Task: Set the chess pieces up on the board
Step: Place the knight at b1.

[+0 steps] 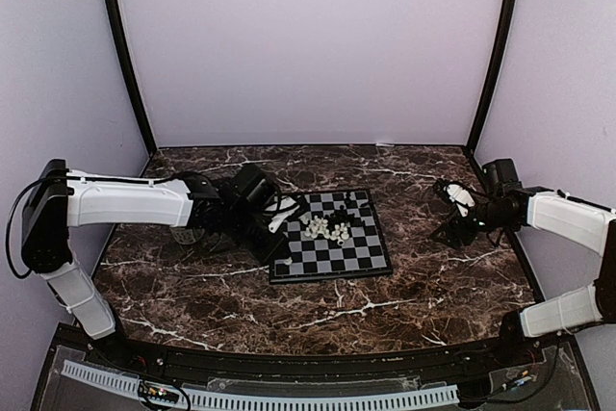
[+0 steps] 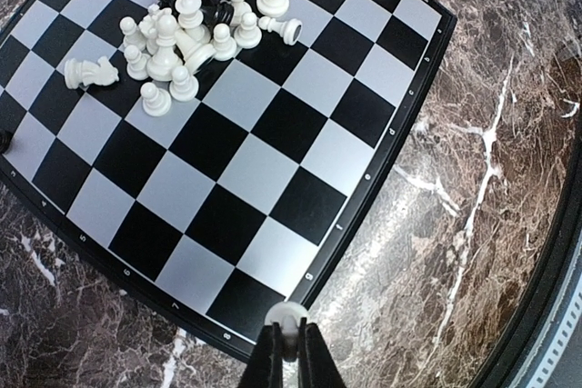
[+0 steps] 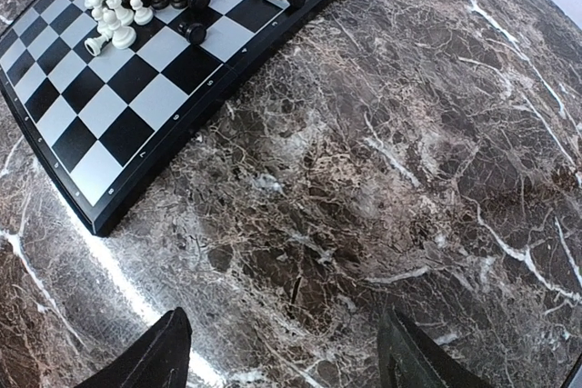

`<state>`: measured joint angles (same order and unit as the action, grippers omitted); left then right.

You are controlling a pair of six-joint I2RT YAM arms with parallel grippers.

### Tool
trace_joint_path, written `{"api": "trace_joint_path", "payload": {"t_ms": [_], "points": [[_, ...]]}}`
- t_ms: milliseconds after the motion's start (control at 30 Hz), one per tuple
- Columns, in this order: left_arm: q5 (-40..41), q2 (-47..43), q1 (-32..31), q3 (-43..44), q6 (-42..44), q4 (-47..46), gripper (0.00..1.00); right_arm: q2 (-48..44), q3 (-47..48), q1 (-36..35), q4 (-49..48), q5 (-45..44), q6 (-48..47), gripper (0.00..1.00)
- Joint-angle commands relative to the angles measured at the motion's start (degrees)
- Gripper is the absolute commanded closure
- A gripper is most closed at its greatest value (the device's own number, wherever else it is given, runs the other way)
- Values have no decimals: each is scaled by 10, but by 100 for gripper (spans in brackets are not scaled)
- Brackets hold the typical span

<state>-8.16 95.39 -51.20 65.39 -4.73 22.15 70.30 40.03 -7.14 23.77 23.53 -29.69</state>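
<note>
Between clamped left jaws, 1 white piece (image 2: 287,318) hangs at the board (image 2: 300,147) corner; right jaws gape.

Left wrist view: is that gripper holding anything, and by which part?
Yes. The left gripper pinches a white chess piece by its body, with one rounded end poking out beyond the jaws.

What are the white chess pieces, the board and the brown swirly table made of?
The white chess pieces look like glossy moulded plastic: smooth, with bright glints. The board seems smooth printed plastic or coated card; hard to tell. The tabletop looks like polished marble, brown with white veins, perhaps only a printed look-alike.
</note>
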Motion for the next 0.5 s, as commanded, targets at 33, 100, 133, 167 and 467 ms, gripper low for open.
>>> {"api": "trace_joint_path", "payload": {"t_ms": [33,100,133,167,467], "points": [[-9,14,-6,-1,-3,-20,98,-1,-3,-4,-16,-6,-1,28],[-10,28,-7,9,0,-18,98,0,-2,-3,-17,-7,-2,28],[-10,37,-8,13,1,-17,98,1,-2,-3,-16,-7,-2,28],[-11,40,-9,18,2,-16,98,0,-3,-3,-17,-7,-2,28],[-10,74,-16,32,3,-26,97,6,-3,-3,-16,-5,-3,28]]}}
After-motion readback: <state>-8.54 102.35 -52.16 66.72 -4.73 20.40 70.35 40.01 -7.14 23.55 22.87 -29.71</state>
